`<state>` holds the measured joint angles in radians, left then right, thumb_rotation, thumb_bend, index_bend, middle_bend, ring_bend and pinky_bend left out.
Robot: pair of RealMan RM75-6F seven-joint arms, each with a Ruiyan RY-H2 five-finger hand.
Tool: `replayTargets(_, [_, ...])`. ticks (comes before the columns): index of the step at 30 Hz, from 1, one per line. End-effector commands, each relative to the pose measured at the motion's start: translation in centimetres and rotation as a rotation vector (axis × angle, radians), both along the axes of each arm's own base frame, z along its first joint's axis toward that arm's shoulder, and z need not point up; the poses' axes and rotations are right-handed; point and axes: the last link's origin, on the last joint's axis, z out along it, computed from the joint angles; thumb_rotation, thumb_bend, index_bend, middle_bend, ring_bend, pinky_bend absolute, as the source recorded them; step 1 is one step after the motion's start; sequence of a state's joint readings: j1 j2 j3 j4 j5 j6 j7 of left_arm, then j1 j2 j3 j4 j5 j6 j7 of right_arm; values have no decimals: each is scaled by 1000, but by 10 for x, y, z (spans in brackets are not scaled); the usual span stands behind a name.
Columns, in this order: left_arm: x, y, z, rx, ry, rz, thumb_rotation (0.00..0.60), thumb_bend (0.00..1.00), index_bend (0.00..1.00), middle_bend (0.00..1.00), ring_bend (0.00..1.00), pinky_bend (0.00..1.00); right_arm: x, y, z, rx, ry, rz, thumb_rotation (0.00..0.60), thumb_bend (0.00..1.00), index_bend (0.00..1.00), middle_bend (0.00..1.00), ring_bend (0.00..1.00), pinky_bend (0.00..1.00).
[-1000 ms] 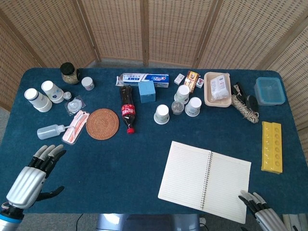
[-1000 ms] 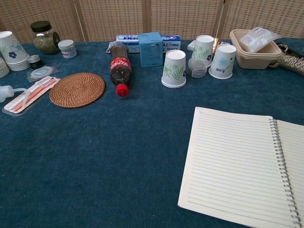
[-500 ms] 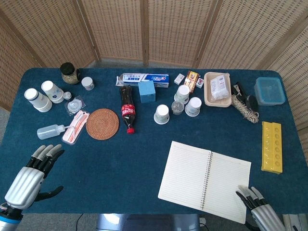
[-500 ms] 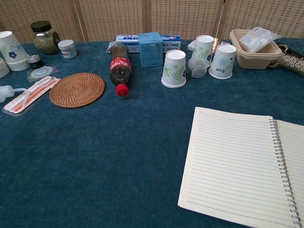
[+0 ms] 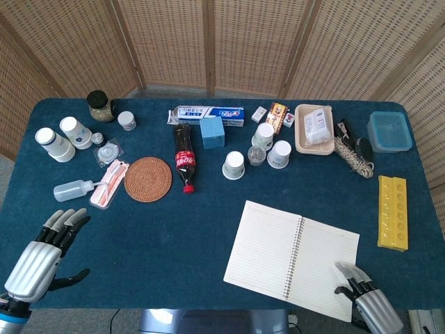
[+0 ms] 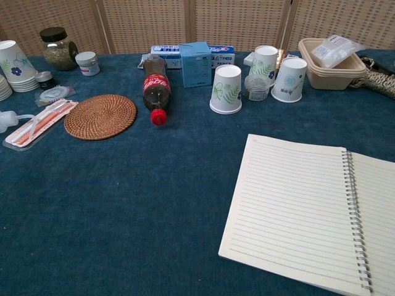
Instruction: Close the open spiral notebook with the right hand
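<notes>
The spiral notebook (image 5: 292,257) lies open and flat on the blue table, lined pages up, near the front right; the chest view shows it (image 6: 296,206) at the lower right, with its wire spine running front to back. My right hand (image 5: 365,296) is at the notebook's front right corner, fingertips resting on the right page's edge; whether it grips the page cannot be told. My left hand (image 5: 45,254) hovers at the table's front left with fingers spread, holding nothing. Neither hand shows in the chest view.
A cola bottle (image 5: 183,157), a woven coaster (image 5: 147,179) and three paper cups (image 5: 234,165) stand behind the notebook. A yellow tray (image 5: 393,212) lies to its right. Toothbrush packet (image 5: 109,184) and squeeze bottle (image 5: 73,189) sit at the left.
My right hand has come forward onto the notebook's front right corner. The notebook has slid slightly left. My left hand has stayed in place.
</notes>
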<state>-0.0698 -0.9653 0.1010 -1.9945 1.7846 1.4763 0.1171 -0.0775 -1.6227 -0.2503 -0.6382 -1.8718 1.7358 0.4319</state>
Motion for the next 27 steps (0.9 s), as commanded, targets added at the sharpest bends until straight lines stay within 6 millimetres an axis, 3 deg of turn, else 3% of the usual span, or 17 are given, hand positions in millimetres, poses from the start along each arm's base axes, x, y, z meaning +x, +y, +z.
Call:
replayTargets(1, [0,0,1,1,-3,1,600,70,0,0,0,0,5,-7,-2,-19,-20,21,600,395,374,0,0,130])
replayTargets(5, [-2,0,2,6,-8,4,600,72,0,0,0,0,16,-20,-1,-71,-54,67,600,390,327,0,0,148])
replayTargets(9, [-3,-1,4,10,-15,9,600,71,0,0,0,0,25,-31,0,-109,-72,100,600,346,84,0,0,148])
replayTargets(12, [-4,-1,4,10,-19,11,600,72,0,0,0,0,33,-41,1,-140,-80,122,600,303,2,0,0,147])
replayTargets(27, [-11,-1,9,20,-43,23,600,73,0,0,0,0,99,-103,10,-199,-175,186,600,215,0,0,0,141])
